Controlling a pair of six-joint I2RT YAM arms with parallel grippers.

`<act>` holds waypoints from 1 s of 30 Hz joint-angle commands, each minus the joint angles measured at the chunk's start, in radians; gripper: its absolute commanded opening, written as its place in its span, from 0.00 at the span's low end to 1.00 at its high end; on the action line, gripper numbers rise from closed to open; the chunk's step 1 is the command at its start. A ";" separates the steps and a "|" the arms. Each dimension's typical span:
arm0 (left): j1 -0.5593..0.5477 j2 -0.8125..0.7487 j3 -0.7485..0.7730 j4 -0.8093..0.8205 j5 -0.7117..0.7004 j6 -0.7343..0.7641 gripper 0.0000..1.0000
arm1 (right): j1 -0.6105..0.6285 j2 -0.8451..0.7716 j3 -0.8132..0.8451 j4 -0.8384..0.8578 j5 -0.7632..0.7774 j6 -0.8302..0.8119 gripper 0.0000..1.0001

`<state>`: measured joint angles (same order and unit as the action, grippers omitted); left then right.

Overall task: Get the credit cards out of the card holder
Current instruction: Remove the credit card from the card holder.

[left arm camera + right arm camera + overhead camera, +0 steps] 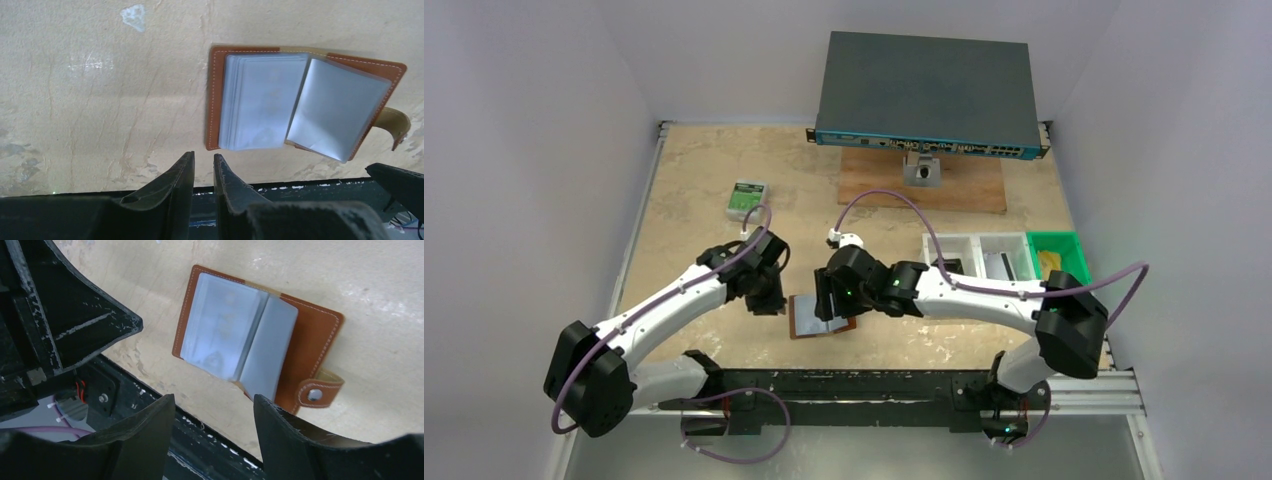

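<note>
The card holder (821, 318) lies open and flat on the table near the front edge. In the left wrist view it (216, 100) shows brown leather, a fan of grey-blue sleeves (260, 100) and its snap tab (397, 125) at the right. My left gripper (766, 298) hovers just left of it; its jaws (204, 159) are nearly shut with a narrow empty gap. My right gripper (829, 297) hovers over the holder, open and empty (214, 402), near the holder's front edge (310, 340). Whether the sleeves hold cards I cannot tell.
A green-and-white box (748, 198) lies at the back left. A network switch (929, 95) stands on a wooden board (924, 185) at the back. Two white bins (979, 255) and a green bin (1059, 255) stand at the right. The black front rail (874, 385) runs just in front of the holder.
</note>
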<state>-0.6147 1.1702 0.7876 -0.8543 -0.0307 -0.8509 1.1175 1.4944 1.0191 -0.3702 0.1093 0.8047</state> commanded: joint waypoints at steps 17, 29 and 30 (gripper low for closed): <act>0.022 -0.001 -0.059 0.081 0.054 -0.013 0.20 | 0.009 0.279 0.099 0.130 -0.001 0.004 0.58; 0.022 0.016 -0.075 0.108 0.068 -0.018 0.20 | 0.009 0.390 0.099 0.127 0.033 0.000 0.46; 0.021 0.016 -0.076 0.109 0.070 -0.017 0.20 | 0.009 0.397 0.095 0.130 0.030 0.001 0.41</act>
<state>-0.6010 1.1854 0.7212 -0.7753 0.0242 -0.8539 1.1221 1.8442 1.1156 -0.2417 0.1150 0.8082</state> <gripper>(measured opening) 0.199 0.469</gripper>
